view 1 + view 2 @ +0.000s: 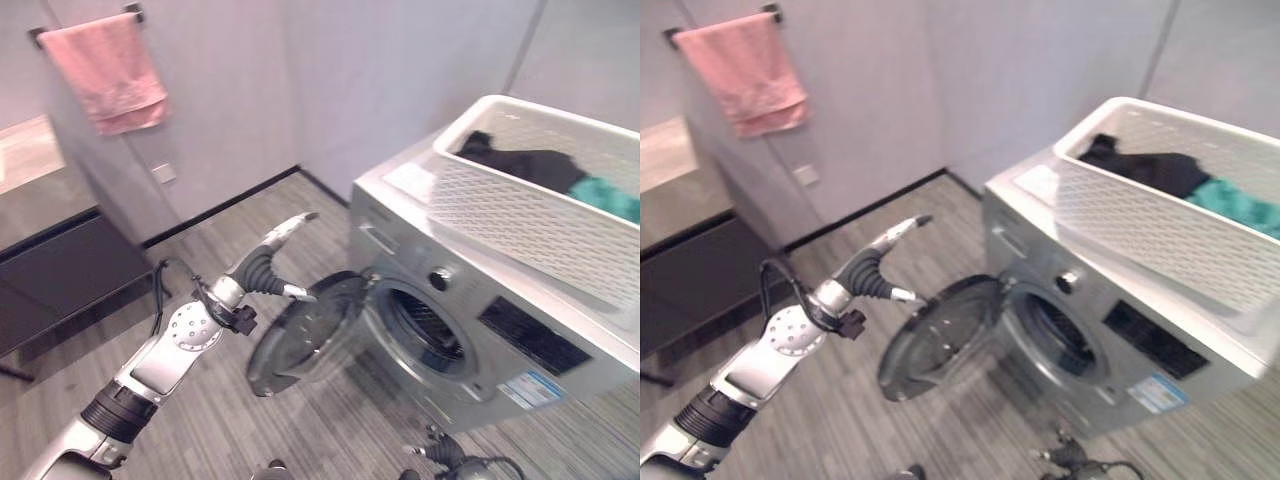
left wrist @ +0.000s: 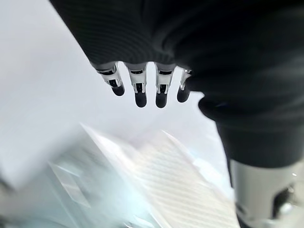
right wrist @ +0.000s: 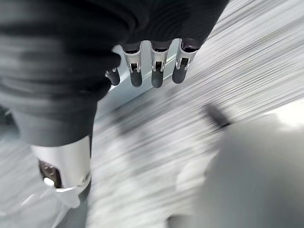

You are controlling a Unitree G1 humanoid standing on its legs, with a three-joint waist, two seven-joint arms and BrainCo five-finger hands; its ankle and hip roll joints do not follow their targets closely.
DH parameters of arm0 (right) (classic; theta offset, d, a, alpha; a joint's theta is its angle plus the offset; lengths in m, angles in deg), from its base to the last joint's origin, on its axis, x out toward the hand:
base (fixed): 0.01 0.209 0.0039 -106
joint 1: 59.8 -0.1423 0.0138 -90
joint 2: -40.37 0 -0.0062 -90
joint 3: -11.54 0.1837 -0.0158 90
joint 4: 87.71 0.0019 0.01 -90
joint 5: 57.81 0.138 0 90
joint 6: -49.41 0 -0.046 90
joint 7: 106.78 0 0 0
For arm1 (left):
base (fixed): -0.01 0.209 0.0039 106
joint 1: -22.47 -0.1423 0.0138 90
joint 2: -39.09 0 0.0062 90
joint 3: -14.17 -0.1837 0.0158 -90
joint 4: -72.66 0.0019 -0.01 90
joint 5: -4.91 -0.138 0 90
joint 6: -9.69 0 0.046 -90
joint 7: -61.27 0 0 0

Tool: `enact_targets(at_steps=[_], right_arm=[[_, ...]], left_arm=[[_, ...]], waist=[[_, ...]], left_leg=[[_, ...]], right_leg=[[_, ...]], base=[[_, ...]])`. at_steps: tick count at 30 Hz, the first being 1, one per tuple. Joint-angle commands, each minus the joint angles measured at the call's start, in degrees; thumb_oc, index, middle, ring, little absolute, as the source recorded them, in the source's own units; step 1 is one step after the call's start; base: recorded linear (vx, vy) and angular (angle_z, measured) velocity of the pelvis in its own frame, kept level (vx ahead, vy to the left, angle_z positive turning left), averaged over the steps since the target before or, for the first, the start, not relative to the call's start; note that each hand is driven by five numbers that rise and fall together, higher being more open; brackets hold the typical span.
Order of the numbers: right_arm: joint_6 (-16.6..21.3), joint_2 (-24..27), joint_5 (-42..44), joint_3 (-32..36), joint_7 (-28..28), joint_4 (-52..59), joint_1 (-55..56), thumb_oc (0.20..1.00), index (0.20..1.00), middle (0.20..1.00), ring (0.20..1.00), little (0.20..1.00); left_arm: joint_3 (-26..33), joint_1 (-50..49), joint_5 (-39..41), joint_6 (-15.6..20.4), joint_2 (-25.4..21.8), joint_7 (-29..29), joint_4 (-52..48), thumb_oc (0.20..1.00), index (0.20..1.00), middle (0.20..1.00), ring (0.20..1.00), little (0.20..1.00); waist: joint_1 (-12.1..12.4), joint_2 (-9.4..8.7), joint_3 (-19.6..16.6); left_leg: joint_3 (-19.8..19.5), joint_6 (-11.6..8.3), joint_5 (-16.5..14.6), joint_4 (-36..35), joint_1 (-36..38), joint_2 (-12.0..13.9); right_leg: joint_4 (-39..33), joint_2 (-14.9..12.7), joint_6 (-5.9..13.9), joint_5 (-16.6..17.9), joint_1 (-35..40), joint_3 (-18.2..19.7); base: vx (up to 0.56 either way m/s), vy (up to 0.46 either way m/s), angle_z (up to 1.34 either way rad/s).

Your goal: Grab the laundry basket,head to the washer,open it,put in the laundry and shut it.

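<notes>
The laundry basket (image 1: 540, 215) sits atop the washer (image 1: 470, 330), freeing both hands. The left hand (image 1: 270, 262), fingers straight and empty, hovers beside the swung-open door (image 1: 300, 340); the right hand (image 3: 152, 66) hangs slack.

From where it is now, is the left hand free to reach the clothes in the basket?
Probably yes: the left hand is open and empty by the open door, and the basket on the washer has no lid.
</notes>
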Motion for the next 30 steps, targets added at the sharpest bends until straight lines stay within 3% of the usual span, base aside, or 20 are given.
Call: enact_targets(at_steps=[1, 2, 3, 6, 7, 8, 10, 11, 12, 14, 15, 17, 19, 20, 23, 25, 26, 28, 29, 30], right_arm=[[0.8, 1.8, -3.0, -0.4, 0.4, 0.2, -3.1, 1.0, 1.0, 1.0, 1.0, 1.0], [0.6, 1.8, -3.3, -0.4, 0.5, -0.4, -2.6, 1.0, 1.0, 1.0, 1.0, 1.0], [0.5, 2.0, -3.5, 0.2, 0.4, -1.8, -2.5, 1.0, 1.0, 1.0, 1.0, 1.0], [0.3, 3.1, -4.9, 1.2, 0.4, -3.1, -3.3, 1.0, 1.0, 1.0, 1.0, 1.0], [0.3, 4.2, -5.9, 2.0, 1.1, -3.2, -2.8, 1.0, 1.0, 1.0, 1.0, 1.0], [0.3, 4.2, -6.0, 2.1, 1.1, -3.2, -2.8, 1.0, 1.0, 1.0, 1.0, 1.0], [-0.2, 4.5, -7.2, 3.2, 1.4, -4.2, -2.4, 1.0, 1.0, 1.0, 1.0, 1.0], [-0.8, 4.6, -8.3, 4.1, 1.6, -4.3, -1.4, 1.0, 1.0, 1.0, 1.0, 1.0], [-0.9, 4.6, -8.3, 4.0, 1.6, -4.2, -1.3, 1.0, 1.0, 1.0, 1.0, 1.0], [-1.1, 4.2, -7.1, 5.2, 2.4, -4.4, -1.2, 1.0, 1.0, 1.0, 1.0, 1.0], [-1.2, 4.1, -6.4, 5.5, 2.6, -4.7, -1.5, 1.0, 1.0, 1.0, 1.0, 1.0], [-1.5, 2.9, -5.2, 5.1, 3.4, -5.5, -2.2, 1.0, 1.0, 1.0, 1.0, 1.0], [-1.6, 2.9, -5.1, 5.0, 3.4, -5.5, -2.3, 1.0, 1.0, 1.0, 1.0, 1.0], [-2.0, 2.5, -5.6, 4.4, 3.7, -5.6, -2.3, 1.0, 1.0, 1.0, 1.0, 1.0], [-2.7, 2.1, -8.1, 3.0, 4.4, -5.5, -1.7, 1.0, 1.0, 1.0, 1.0, 1.0], [-3.2, 2.0, -10.2, 2.3, 4.9, -5.6, -1.5, 1.0, 1.0, 1.0, 1.0, 1.0], [-3.2, 2.2, -10.2, 2.3, 4.9, -5.6, -1.6, 1.0, 1.0, 1.0, 1.0, 1.0], [-3.6, 2.6, -10.0, 2.6, 5.1, -5.4, -1.4, 1.0, 1.0, 1.0, 1.0, 1.0], [-4.0, 3.1, -9.4, 3.1, 4.9, -4.9, -1.0, 1.0, 1.0, 1.0, 1.0, 1.0], [-4.0, 3.4, -9.7, 3.1, 4.9, -4.8, -1.0, 1.0, 1.0, 1.0, 1.0, 1.0]], left_arm=[[-4.3, 3.5, 8.8, 1.1, 0.3, -5.4, -1.4, 1.0, 1.0, 1.0, 1.0, 1.0], [-5.2, 3.8, 11.4, 1.0, 1.1, -6.1, -1.3, 1.0, 1.0, 1.0, 1.0, 1.0], [-8.1, 4.3, 15.8, 0.6, 3.9, -7.1, 1.1, 1.0, 1.0, 1.0, 1.0, 1.0], [-11.8, 4.3, 19.6, -2.2, 4.5, -10.2, 5.8, 1.0, 1.0, 1.0, 1.0, 1.0], [-14.8, 5.9, 20.7, -4.0, -0.5, -12.8, 8.0, 1.0, 1.0, 1.0, 1.0, 1.0], [-14.9, 6.0, 20.8, -3.9, -0.5, -12.9, 8.1, 1.0, 1.0, 1.0, 1.0, 1.0], [-17.6, 7.5, 22.6, -5.9, -5.0, -15.6, 10.8, 1.0, 1.0, 1.0, 1.0, 1.0], [-18.4, 7.1, 28.1, -7.0, -8.2, -17.3, 14.9, 1.0, 1.0, 1.0, 1.0, 1.0], [-18.4, 7.1, 28.1, -7.0, -8.3, -17.3, 14.9, 1.0, 1.0, 1.0, 1.0, 1.0], [-17.1, 3.7, 30.9, -7.3, -11.5, -17.9, 17.6, 1.0, 1.0, 1.0, 1.0, 1.0], [-17.0, 2.2, 31.2, -7.5, -12.6, -18.3, 18.7, 1.0, 1.0, 1.0, 1.0, 1.0], [-13.9, -5.7, 24.6, -9.2, -12.6, -18.3, 26.6, 1.0, 1.0, 1.0, 1.0, 1.0], [-13.8, -5.8, 24.5, -9.1, -12.6, -18.3, 26.6, 1.0, 1.0, 1.0, 1.0, 1.0], [-14.4, -6.7, 16.4, -10.5, -11.1, -19.9, 32.0, 1.0, 1.0, 1.0, 1.0, 1.0], [-14.3, -7.0, 1.0, -10.1, -5.5, -20.4, 43.3, 1.0, 1.0, 1.0, 1.0, 1.0], [-11.4, -7.3, -10.7, -8.9, 3.2, -17.1, 56.8, 1.0, 1.0, 1.0, 1.0, 1.0], [-11.4, -7.1, -10.8, -8.6, 3.5, -17.0, 57.3, 1.0, 1.0, 1.0, 1.0, 1.0], [-9.1, -4.7, -17.7, -8.9, 11.7, -11.4, 71.9, 1.0, 1.0, 1.0, 1.0, 1.0], [-4.2, -2.9, -19.5, -10.6, 17.0, -6.8, 81.9, 1.0, 1.0, 1.0, 1.0, 1.0], [-3.1, -2.5, -20.0, -10.7, 18.2, -6.8, 84.5, 1.0, 1.0, 1.0, 1.0, 1.0]], waist=[[0.9, 0.36, 1.9], [0.9, 0.27, 2.0], [0.2, -0.04, 2.0], [0.6, 1.13, 2.1], [-0.7, 2.44, 1.4], [-0.5, 2.33, 1.5], [-1.0, 3.01, 0.3], [-1.8, 2.82, -0.6], [-1.7, 2.64, -0.6], [-1.5, 2.44, -1.6], [-1.5, 2.48, -1.6], [-1.7, 3.05, -1.6], [-1.7, 3.1, -1.7], [-1.6, 2.69, -1.6], [-2.3, 1.46, -2.4], [-2.3, 0.4, -3.1], [-2.3, 0.52, -3.2], [-3.1, -0.15, -3.4], [-4.5, -0.69, -3.2], [-5.0, -0.87, -3.4]], left_leg=[[-9.0, -2.09, 6.9, 10.6, -6.8, -0.2], [-10.3, -1.66, 5.0, 8.9, -7.5, -0.7], [-12.3, -0.52, 1.4, 0.1, -8.3, -0.9], [-18.8, -0.66, 4.1, -13.1, -7.3, -0.5], [-18.9, -1.2, 5.9, -15.6, -6.9, 0.6], [-18.7, -1.18, 5.8, -15.7, -6.6, 0.6], [-15.1, -1.3, 5.1, -14.7, -5.6, 0.8], [-12.9, -0.08, 3.0, -12.8, -5.6, -2.1], [-12.6, 0.02, 2.9, -12.7, -5.5, -2.2], [-9.8, 2.25, 1.0, -13.0, -4.0, -4.9], [-7.9, 3.04, 0.8, -13.6, -3.1, -5.4], [-2.8, 4.9, 0.5, -16.1, -0.1, -6.8], [-2.8, 4.93, 0.7, -16.2, -0.2, -6.8], [-1.5, 5.12, 0.6, -17.3, 1.1, -7.8], [0.0, 5.04, 0.1, -18.7, 2.6, -8.5], [0.9, 4.6, 0.5, -20.4, 3.3, -8.8], [0.9, 4.64, 0.7, -20.4, 3.1, -8.8], [0.6, 4.15, 1.7, -21.2, 2.1, -8.6], [0.5, 3.88, 2.7, -22.4, 1.6, -8.0], [0.6, 3.81, 3.0, -22.8, 1.3, -7.8]], right_leg=[[1.5, 1.4, -1.44, -7.6, 0.0, 1.6], [1.3, 1.3, -0.97, -7.9, 0.5, 2.3], [0.7, 0.9, 0.6, -8.4, 0.9, 4.7], [2.1, 1.0, 2.28, -9.7, 1.2, 10.4], [3.2, -0.2, 3.56, -10.4, 2.2, 12.5], [3.3, -0.3, 3.59, -10.5, 2.2, 12.7], [3.4, -2.6, 5.02, -10.2, 3.4, 12.7], [4.5, -6.5, 6.5, -8.1, 3.5, 13.4], [4.5, -6.7, 6.6, -8.1, 3.4, 13.6], [7.1, -9.5, 7.52, -6.3, 0.7, 15.3], [9.1, -10.2, 7.62, -5.0, -1.4, 15.6], [12.3, -9.8, 6.8, -2.4, -5.7, 9.5], [12.1, -9.8, 6.77, -2.2, -5.8, 9.5], [11.2, -9.9, 7.31, -1.5, -5.3, 6.8], [7.7, -9.1, 7.57, -1.8, -3.7, 8.4], [5.4, -9.3, 7.89, -1.1, -2.9, 7.9], [5.2, -9.3, 7.85, -0.9, -3.1, 7.9], [4.3, -8.7, 7.53, -0.9, -3.2, 8.0], [4.1, -7.6, 7.08, -1.5, -3.9, 8.7], [3.8, -7.3, 6.99, -1.5, -4.4, 9.0]], base=[[0.07, 0.062, -0.95], [0.18, 0.2, -0.77], [0.21, 0.26, -0.55], [0.26, 0.35, -0.61], [0.28, 0.378, -1.19], [0.29, 0.408, -1.15], [0.22, 0.394, -0.95], [0.2, 0.412, -0.79], [0.21, 0.432, -0.58], [0.11, 0.289, -0.5], [0.04, 0.341, -0.49], [0.02, 0.31, -0.95], [0.02, 0.087, -1.19], [0.04, 0.053, -0.65], [0.08, 0.015, -0.09], [0.05, -0.015, -0.14], [-0.01, -0.023, -0.3], [-0.03, -0.03, -0.1], [-0.03, -0.022, 0.09], [-0.01, -0.017, 0.08]])
